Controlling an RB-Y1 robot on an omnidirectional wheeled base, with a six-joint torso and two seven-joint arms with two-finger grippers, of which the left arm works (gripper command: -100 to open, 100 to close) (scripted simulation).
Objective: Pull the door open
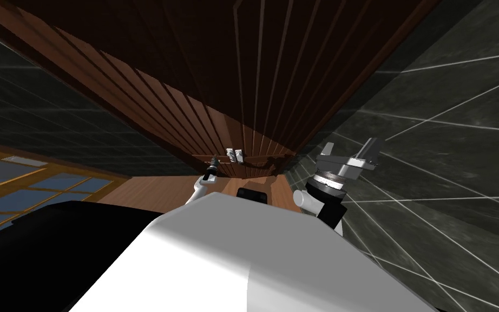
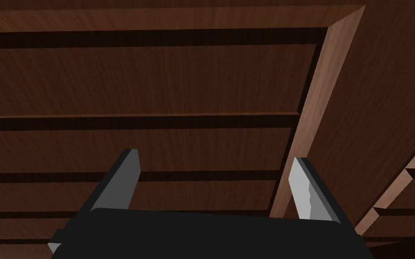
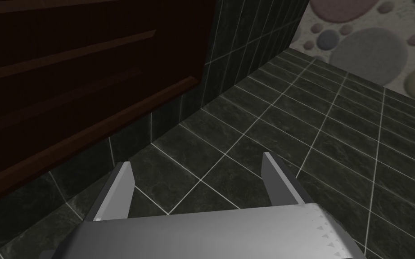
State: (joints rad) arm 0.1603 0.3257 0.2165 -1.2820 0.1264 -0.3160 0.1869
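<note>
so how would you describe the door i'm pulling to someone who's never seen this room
Look straight ahead of the robot, between the dark tiled wall on its left and the dark tiled wall on its right. The door is the brown wooden panel there, facing the open left gripper. Unlike the grout-lined tiles beside it, it is ribbed with slats inside a lighter frame.

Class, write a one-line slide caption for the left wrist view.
Left tool, fingers open, points at the brown slatted door, gripping nothing.

door [image 1: 275,65]: top cut off | pebble-patterned area [image 3: 368,40]: cut at corner | pale bits [image 1: 235,155]: too small to tell
</note>
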